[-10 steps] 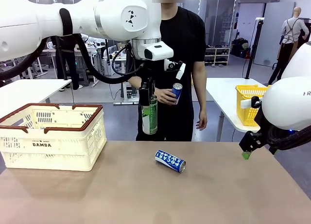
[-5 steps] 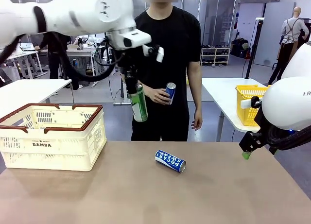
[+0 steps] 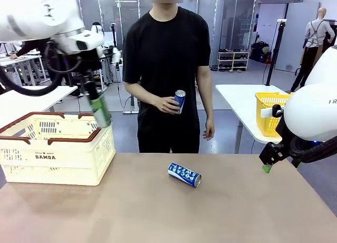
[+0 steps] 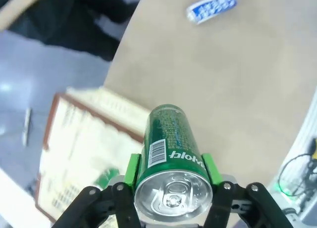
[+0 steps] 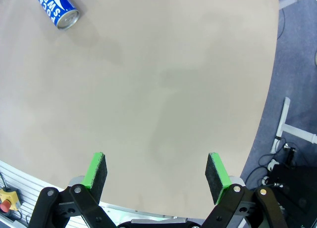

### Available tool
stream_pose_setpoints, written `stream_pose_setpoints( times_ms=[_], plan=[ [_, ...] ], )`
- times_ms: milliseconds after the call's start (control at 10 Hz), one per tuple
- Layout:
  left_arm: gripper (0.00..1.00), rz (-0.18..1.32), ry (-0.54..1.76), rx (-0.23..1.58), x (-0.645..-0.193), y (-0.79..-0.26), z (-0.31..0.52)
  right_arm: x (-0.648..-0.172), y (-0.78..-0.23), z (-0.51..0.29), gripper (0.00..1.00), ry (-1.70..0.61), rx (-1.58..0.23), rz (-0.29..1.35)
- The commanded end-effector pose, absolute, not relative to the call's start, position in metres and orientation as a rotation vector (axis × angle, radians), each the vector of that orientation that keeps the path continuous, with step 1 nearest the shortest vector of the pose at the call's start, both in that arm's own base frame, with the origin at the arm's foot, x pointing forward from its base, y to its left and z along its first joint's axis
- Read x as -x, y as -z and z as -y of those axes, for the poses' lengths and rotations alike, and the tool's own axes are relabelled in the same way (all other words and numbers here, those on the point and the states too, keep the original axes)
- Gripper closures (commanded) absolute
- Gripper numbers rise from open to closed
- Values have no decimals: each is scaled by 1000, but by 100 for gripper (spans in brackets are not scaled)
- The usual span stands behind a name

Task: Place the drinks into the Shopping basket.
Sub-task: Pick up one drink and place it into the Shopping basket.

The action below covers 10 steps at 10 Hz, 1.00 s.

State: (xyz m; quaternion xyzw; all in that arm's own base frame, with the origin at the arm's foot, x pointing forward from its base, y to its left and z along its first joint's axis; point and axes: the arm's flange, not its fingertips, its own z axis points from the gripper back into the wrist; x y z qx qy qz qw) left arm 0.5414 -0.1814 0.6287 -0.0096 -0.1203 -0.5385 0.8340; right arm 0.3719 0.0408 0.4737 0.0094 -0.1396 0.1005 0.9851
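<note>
Left gripper: the left gripper (image 4: 170, 164) is clamped on the green can (image 4: 168, 134), green pads on either side of the can just under its silver top.
Green can: hangs tilted below the gripper, in the air, its lower end at the rim of the near-right corner of the Shopping basket (image 3: 52, 164).
Basket relative to left gripper: underneath and mostly off to the robot's left. The can is over the edge, not yet over the middle.
Right gripper: the right gripper (image 5: 156, 174) has its jaws spread wide and holds nothing. It hovers over bare worktop (image 3: 158, 211) near the robot's right edge.
Done so far: one drink lifted and brought to the basket. Not released. Basket contents cannot be told; the inside is blurred in the left wrist view.
Left to do (judgement): move the green can inward past the rim and let go, then fetch the other two.
Lying blue can: the lying blue can (image 3: 184, 174) is on its side on the worktop, between the two grippers, well apart from both.
Held blue can: the held blue can (image 3: 179, 100) is upright in the person's hand (image 3: 169, 104), beyond the worktop, well to the right of the left gripper.
In the way: the basket's brown rim and handle sit directly under the tilted can and could catch it.
Other: a yellow mesh basket (image 3: 271, 114) stands on a side table beyond the right gripper, off the route.
</note>
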Motion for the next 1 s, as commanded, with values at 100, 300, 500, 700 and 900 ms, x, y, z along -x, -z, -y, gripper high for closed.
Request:
stream_pose_setpoints(
  times_ms=[100,300,500,700,900],
  plan=[
    [42,302,925,6,-530,-634,128,-373,-475,-39,0,-220,-15,278],
    [42,253,800,-1,-536,-636,87,-373,-475,-39,0,-220,-15,278],
    [42,193,716,20,-541,-631,48,-373,-475,-39,0,-220,-15,278],
    [42,184,640,42,-546,-626,19,-373,-475,-39,0,-220,-15,278],
    [42,206,620,69,-550,-624,8,-373,-475,-39,0,-220,-15,278]
  ],
)
